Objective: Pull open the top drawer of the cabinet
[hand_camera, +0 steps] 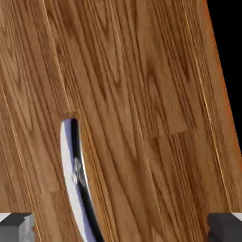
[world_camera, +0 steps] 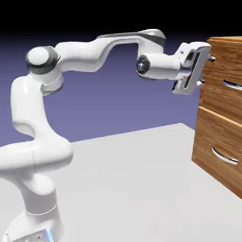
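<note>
The cabinet (world_camera: 218,142) stands at the exterior view's right, brown wood grain with two stacked fronts. My gripper (world_camera: 206,70) is level before the top drawer (world_camera: 221,66), fingers open one above the other, tips still well short of the wood. The drawer's curved silver handle (world_camera: 232,85) lies beyond the fingertips, in line with the gap between them. In the hand view the top drawer's wood (hand_camera: 142,94) fills the picture. The handle (hand_camera: 74,179) runs up from the bottom edge, left of the middle, between the two grey fingertips (hand_camera: 16,227) of the gripper (hand_camera: 121,229). Nothing is gripped.
The lower drawer front (world_camera: 212,151) with its own silver handle (world_camera: 224,157) sits beneath. The white table (world_camera: 132,179) stretches from the robot's base to the cabinet's foot. The cabinet's edge against black shows at the hand view's right (hand_camera: 222,94).
</note>
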Robot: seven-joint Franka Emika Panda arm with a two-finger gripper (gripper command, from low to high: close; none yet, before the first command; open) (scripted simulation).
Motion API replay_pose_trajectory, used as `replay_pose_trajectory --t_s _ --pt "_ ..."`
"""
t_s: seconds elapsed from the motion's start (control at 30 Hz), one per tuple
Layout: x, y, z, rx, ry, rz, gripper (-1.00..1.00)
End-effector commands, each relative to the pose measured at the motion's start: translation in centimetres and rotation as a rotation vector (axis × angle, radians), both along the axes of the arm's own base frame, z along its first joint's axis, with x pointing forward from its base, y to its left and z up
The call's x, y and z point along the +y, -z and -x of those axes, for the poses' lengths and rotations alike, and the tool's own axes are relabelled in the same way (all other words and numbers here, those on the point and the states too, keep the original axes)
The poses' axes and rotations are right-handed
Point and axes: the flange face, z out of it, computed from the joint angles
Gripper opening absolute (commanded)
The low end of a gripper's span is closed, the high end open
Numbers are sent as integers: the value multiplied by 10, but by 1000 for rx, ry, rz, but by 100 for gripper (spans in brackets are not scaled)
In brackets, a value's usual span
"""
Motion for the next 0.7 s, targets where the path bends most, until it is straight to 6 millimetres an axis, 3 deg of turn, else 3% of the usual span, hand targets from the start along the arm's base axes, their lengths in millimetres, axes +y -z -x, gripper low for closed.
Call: replay_pose_trajectory --t_s 0.0,0.37,0.4,0.63,0.67 --pt "-1 5 -6 -9 -5 17 0" --pt "-18 65 -66 -116 -24 178 0" --pt "-18 65 -66 -116 -24 178 0" --pt "-18 65 -116 -116 -24 178 0" --pt "-18 65 -116 -116 -24 178 -100"
